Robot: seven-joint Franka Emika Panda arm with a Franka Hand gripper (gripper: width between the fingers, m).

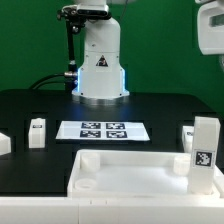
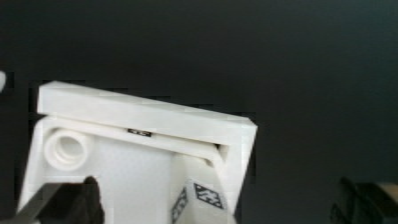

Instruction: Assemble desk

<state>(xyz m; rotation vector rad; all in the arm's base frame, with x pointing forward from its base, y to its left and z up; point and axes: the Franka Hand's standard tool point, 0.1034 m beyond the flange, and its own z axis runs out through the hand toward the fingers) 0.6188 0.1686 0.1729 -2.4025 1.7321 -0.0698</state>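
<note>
Lena: Nearest the camera, at six o'clock on the bench point(image 1: 40, 100), lies the desk top point(image 1: 120, 172), rim upward. Its near left-hand corner carries no leg.

Tom: So how far along is the desk?

Lena: Early, I'd judge. Starting at the exterior view's left, a white piece point(image 1: 3, 144) sits at nine o'clock, cut off by the frame edge; it is probably a leg. Just inward of it a loose leg point(image 1: 37, 131) lies on the bench, well apart from the desk top. The marker board point(image 1: 101, 130) lies at the centre. Around three o'clock a white leg point(image 1: 187, 133) lies on the bench. Just beside it a tagged leg point(image 1: 204, 150) stands upright at the desk top's right-hand corner.

Tom: Is that one screwed in?

Lena: I cannot tell; it may only be seated. Three legs look left to fit.

Tom: And the end effector?

Lena: In the wrist view the end effector point(image 2: 217, 205) is released, its fingers point(image 2: 68, 200) spread wide and holding nothing. It hangs over the desk-top corner that carries the tagged leg.
</note>
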